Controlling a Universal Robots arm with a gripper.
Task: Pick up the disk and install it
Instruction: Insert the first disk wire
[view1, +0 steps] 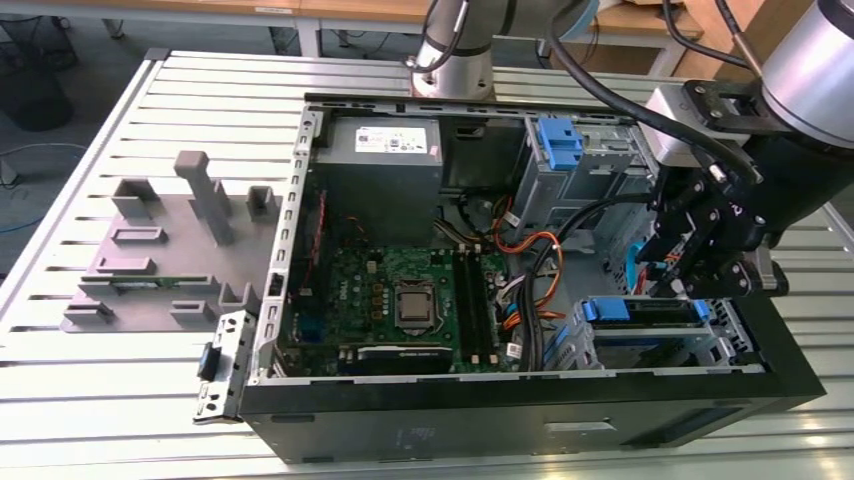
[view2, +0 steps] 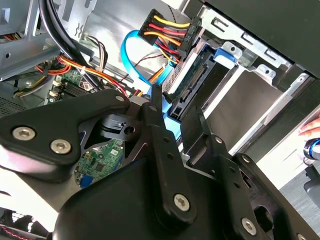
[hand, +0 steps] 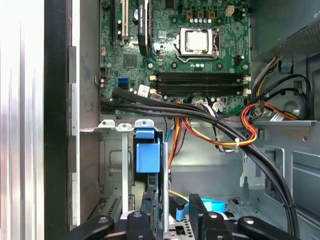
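One tool (view1: 697, 262) hovers at the case's (view1: 534, 415) three o'clock, fingers spread astride one disk (hand: 148, 156); two blue brackets (view1: 558, 140) show.

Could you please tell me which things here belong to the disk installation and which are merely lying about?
Job in hand:
- disk, in its blue carrier
- gripper, just above the disk
- drive cage around the disk

Lying about:
- grey fixture on the table beside the case
- motherboard
- power supply
- upper blue bracket
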